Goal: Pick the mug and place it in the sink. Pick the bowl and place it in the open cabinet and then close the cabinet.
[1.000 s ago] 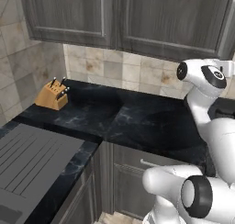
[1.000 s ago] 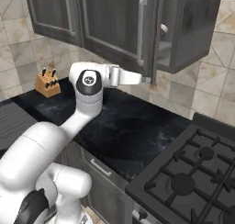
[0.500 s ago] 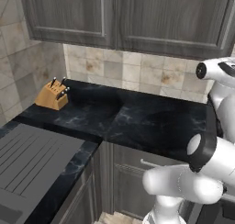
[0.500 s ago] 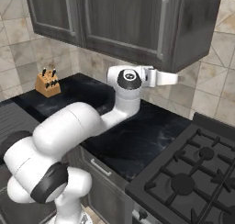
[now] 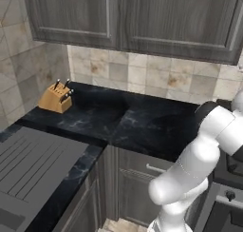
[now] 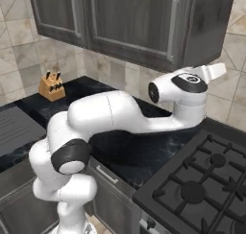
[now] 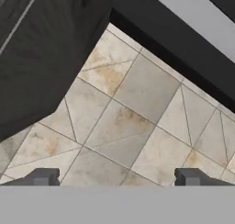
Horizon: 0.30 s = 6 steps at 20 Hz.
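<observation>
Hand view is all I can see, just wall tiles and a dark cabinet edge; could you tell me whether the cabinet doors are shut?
Observer: In the right base view the cabinet doors look shut, lying flush with one another.
Operator: Thank you. What lies below the fingers?
Observer: The fingers are up near the wall, roughly above the back left corner of the stove.
Operator: And where is the sink from there?
Observer: The sink is far off to the left; its ribbed drainboard shows in the left base view, in front of the knife block.
</observation>
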Motion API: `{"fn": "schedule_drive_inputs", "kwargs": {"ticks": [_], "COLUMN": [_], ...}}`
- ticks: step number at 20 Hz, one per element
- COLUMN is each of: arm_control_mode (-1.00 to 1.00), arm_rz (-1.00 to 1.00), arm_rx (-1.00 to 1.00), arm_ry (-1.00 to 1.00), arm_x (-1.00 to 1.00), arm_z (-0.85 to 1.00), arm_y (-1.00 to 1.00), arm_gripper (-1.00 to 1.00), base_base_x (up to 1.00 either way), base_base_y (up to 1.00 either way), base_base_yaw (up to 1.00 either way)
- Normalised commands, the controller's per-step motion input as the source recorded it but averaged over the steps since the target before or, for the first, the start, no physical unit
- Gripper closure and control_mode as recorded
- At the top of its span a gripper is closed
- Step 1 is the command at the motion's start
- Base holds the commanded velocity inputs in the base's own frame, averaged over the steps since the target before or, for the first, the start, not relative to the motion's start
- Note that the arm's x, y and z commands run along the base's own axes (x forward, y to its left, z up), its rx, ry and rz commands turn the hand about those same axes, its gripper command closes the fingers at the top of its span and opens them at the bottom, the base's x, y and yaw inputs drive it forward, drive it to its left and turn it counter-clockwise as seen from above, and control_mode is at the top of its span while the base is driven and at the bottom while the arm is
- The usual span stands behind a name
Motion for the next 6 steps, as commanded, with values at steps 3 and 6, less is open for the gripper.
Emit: {"fn": "schedule_drive_inputs", "kwargs": {"ticks": [3,6], "arm_control_mode": [-1.0,-1.0], "arm_rz": [-0.02,-0.04], "arm_rx": [-0.06,0.0], "arm_ry": [0.0,0.0], "arm_x": [0.21,-0.6], "arm_z": [-0.02,0.0], "arm_y": [-0.9,-0.25], "arm_gripper": [-1.0,-1.0], "base_base_x": [0.0,0.0], "base_base_y": [0.0,0.0], "base_base_yaw": [0.0,0.0]}}
